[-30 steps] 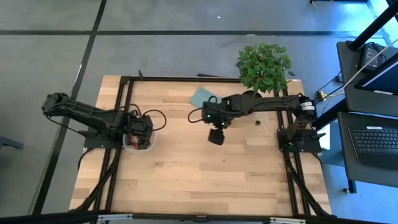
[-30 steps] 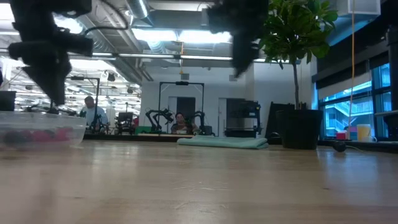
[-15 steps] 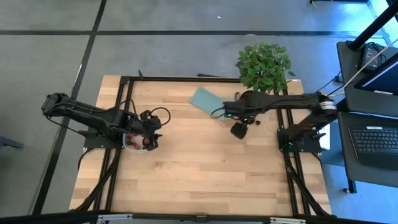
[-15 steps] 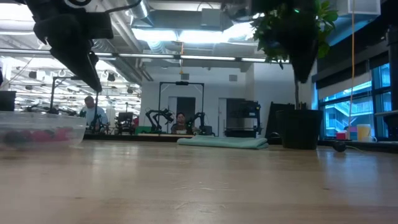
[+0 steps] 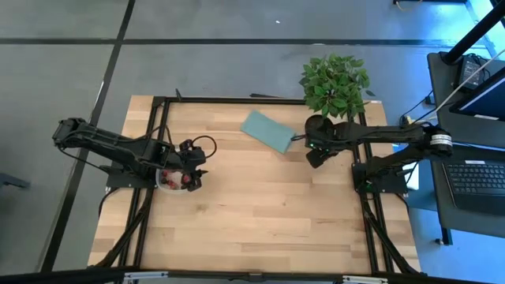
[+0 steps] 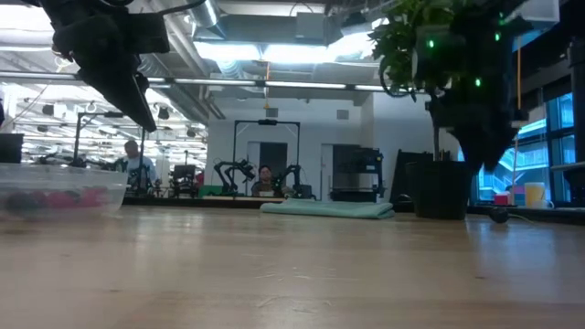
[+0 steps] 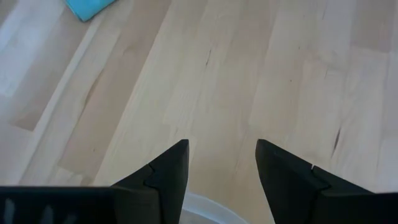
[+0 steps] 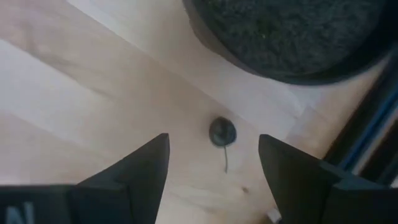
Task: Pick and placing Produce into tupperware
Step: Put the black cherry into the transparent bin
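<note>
Most produce (image 5: 180,180) already in tupperware (image 5: 165,184) under empty, parted left gripper (image 5: 193,159); well away, right gripper (image 8: 214,165) spread above last dark berry (image 8: 222,132).

Bright overhead light; wrist views softly blurred.

The right gripper (image 5: 313,155) is travelling from mid-table toward the potted plant (image 5: 334,84), now lining up over a dark stemmed berry (image 8: 222,132). The left gripper (image 5: 197,167) is shifting off the tupperware (image 5: 178,182) interior, apparently hanging over its inner rim.
</note>
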Action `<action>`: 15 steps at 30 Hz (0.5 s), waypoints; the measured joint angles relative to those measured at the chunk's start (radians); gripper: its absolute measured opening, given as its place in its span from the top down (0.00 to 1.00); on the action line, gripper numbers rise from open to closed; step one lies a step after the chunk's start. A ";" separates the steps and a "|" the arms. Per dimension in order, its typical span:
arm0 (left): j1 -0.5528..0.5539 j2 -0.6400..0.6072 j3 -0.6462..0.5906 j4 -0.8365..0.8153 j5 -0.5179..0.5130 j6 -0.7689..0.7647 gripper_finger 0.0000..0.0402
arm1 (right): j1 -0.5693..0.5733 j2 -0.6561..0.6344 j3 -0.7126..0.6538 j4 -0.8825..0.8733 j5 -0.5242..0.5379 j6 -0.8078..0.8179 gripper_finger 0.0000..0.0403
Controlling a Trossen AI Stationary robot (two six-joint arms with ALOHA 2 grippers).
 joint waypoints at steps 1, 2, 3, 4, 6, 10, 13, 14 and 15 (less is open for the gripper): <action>0.000 0.000 0.000 0.000 0.000 0.000 0.56 | -0.011 0.000 -0.022 0.027 0.000 -0.009 0.38; 0.000 0.000 0.000 0.000 0.000 0.000 0.56 | -0.020 0.000 -0.041 0.054 0.000 -0.022 0.38; 0.000 0.000 0.000 -0.001 0.000 0.000 0.56 | -0.028 0.000 -0.058 0.074 0.000 -0.028 0.38; 0.000 0.000 0.000 0.000 0.000 0.000 0.56 | -0.038 0.000 -0.075 0.083 0.000 -0.033 0.38; 0.000 0.000 0.000 -0.001 0.000 0.000 0.56 | -0.054 0.000 -0.108 0.104 -0.003 -0.045 0.38; 0.000 0.000 0.000 -0.001 0.001 -0.001 0.56 | -0.079 0.000 -0.174 0.168 -0.020 -0.053 0.38; 0.000 0.000 0.000 -0.001 0.001 0.000 0.56 | -0.094 0.000 -0.230 0.273 -0.040 -0.077 0.38; 0.000 0.000 0.000 -0.001 0.001 0.000 0.56 | -0.098 0.000 -0.248 0.301 -0.048 -0.086 0.38; 0.000 0.000 0.000 -0.001 0.001 0.000 0.56 | -0.103 0.000 -0.265 0.325 -0.049 -0.096 0.38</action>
